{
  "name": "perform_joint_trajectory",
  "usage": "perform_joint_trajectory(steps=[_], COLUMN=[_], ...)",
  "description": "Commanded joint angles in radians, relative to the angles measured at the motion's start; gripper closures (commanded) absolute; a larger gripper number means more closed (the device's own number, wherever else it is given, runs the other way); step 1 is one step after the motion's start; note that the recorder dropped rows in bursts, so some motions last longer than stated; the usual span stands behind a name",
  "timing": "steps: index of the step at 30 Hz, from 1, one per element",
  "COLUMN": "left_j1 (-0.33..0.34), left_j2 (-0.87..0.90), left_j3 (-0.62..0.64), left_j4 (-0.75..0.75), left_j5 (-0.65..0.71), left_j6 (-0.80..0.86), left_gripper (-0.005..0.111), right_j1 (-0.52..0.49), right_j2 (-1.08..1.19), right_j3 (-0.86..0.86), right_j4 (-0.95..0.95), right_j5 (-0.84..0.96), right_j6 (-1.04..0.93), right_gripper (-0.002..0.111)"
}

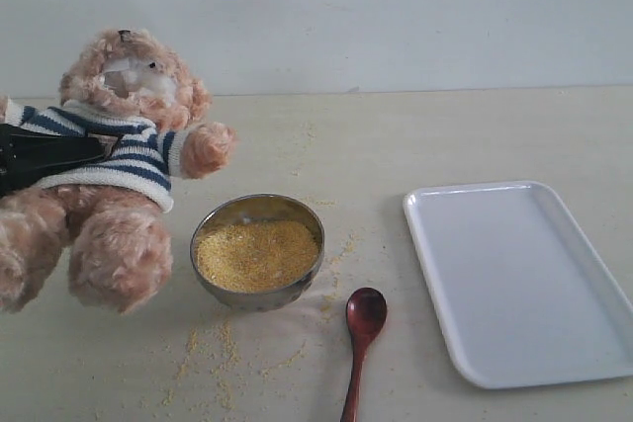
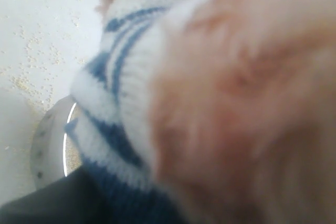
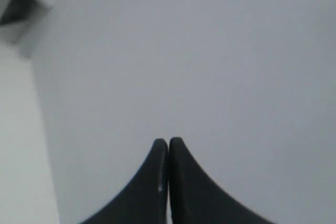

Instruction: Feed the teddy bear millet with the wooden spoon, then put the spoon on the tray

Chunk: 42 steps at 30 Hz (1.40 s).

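Note:
The teddy bear [image 1: 119, 175] sits tilted at the left, and its fur and striped shirt [image 2: 236, 93] fill the left wrist view. My left gripper [image 1: 94, 148] reaches in from the left edge and is shut on the bear's shirt at the chest; only one dark finger [image 2: 47, 205] shows in the left wrist view. The millet [image 1: 257, 252] fills a steel bowl [image 1: 297, 289] just right of the bear. The wooden spoon [image 1: 362, 328] lies on the table in front of the bowl, held by nothing. The white tray [image 1: 524, 284] lies at the right. My right gripper [image 3: 168, 142] is shut on nothing, facing a plain grey surface.
Loose millet grains [image 1: 223, 353] are scattered on the table around and in front of the bowl, and more grains [image 2: 31, 51] show in the left wrist view. A pale wall stands behind the table.

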Motion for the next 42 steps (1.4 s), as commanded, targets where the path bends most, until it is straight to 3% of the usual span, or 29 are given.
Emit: perform_joint_trajectory(steps=[1, 8, 13, 16, 20, 27, 31, 35, 42], left_j1=[-0.006, -0.006, -0.006, -0.006, -0.006, -0.006, -0.006, -0.006, -0.006], left_j2=[-0.011, -0.011, -0.011, -0.011, -0.011, -0.011, -0.011, -0.011, -0.011], left_j3=[0.002, 0.002, 0.002, 0.002, 0.002, 0.002, 0.002, 0.002, 0.002], left_j4=[-0.018, -0.018, -0.018, -0.018, -0.018, -0.018, -0.018, -0.018, -0.018], left_j5=[0.027, 0.027, 0.027, 0.027, 0.027, 0.027, 0.027, 0.027, 0.025], left_j6=[-0.005, -0.005, -0.001, -0.001, -0.001, -0.001, -0.001, -0.001, 0.033], left_gripper=[0.102, 0.102, 0.102, 0.102, 0.102, 0.102, 0.102, 0.102, 0.102], right_j1=[0.002, 0.002, 0.002, 0.02, 0.08, 0.395, 0.646, 0.878, 1.026], right_j2=[0.22, 0.618, 0.853, 0.932, 0.957, 0.957, 0.955, 0.959, 1.107], right_j3=[-0.237, -0.376, -0.386, -0.386, -0.383, -0.383, -0.383, -0.381, -0.299], right_j4=[-0.433, -0.586, -0.748, -0.736, -0.693, -0.369, -0.253, -0.25, -0.523], right_j5=[-0.008, 0.213, 0.664, 0.982, 1.075, 1.149, 1.201, 1.173, 1.086], right_j6=[0.045, 0.064, 0.062, 0.062, -0.072, -0.518, -0.563, -0.433, 0.015], right_gripper=[0.109, 0.109, 0.109, 0.109, 0.109, 0.109, 0.109, 0.109, 0.109])
